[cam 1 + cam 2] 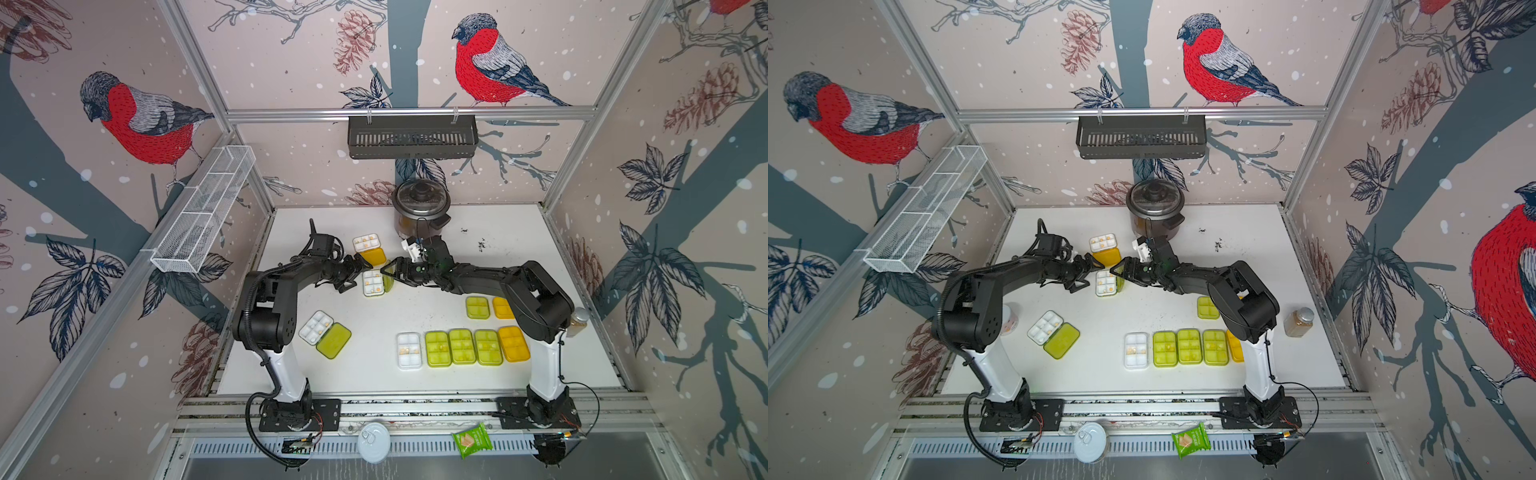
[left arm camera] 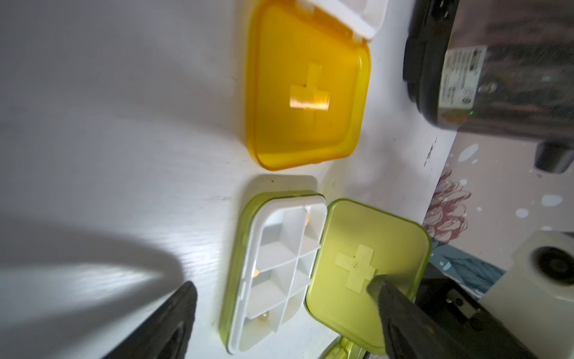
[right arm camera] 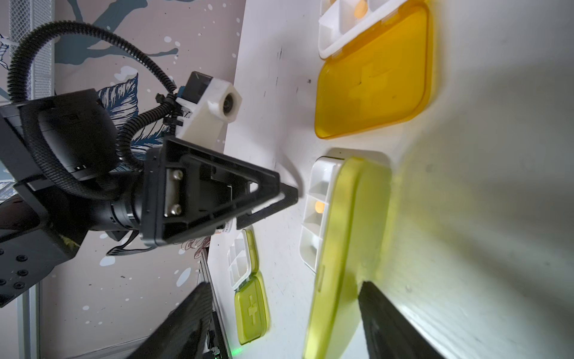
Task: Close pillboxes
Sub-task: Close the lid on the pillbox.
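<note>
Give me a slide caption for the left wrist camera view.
Left end effector, open, at a green pillbox with lid partly raised; open orange pillbox nearby.

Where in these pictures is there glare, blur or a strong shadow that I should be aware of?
Left wrist view: bright glare on the cross of the orange lid, the cooker is smeared, a broad shadow lies on the table. Right wrist view: the raised green lid is blurred and throws a green tint on the table. In both top views: even light, faint shadows.
</note>
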### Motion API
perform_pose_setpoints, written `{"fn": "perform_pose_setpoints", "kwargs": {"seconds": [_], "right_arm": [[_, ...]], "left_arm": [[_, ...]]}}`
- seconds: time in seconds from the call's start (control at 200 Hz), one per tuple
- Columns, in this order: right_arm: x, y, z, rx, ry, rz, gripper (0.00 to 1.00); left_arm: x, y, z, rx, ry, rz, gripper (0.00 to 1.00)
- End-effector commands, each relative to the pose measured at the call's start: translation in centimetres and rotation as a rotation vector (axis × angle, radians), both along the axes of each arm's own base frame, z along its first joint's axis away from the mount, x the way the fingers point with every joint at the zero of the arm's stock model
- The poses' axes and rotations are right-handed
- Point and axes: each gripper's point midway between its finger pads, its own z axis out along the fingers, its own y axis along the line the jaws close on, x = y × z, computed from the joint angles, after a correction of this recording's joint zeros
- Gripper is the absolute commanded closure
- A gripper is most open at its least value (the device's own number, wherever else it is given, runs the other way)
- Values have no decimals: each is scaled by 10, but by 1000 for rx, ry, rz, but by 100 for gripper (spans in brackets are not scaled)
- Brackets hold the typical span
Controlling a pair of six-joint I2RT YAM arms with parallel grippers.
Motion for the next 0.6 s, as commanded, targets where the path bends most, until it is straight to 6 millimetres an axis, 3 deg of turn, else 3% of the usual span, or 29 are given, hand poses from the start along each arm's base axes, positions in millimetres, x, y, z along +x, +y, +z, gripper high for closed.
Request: {"fn": "perform_pose_setpoints", "kwargs": {"seconds": [0.0, 0.16, 0.595], "right_arm": [[2, 5, 0, -13, -26, 7, 24], [2, 12, 0, -22, -29, 15, 24], [-2, 33, -6, -37, -26, 54, 23]], "left_arm": [[12, 20, 17, -20, -53, 87, 10], [17, 40, 33, -40, -91, 129, 10], [16, 42, 30, -32, -85, 129, 10]]}}
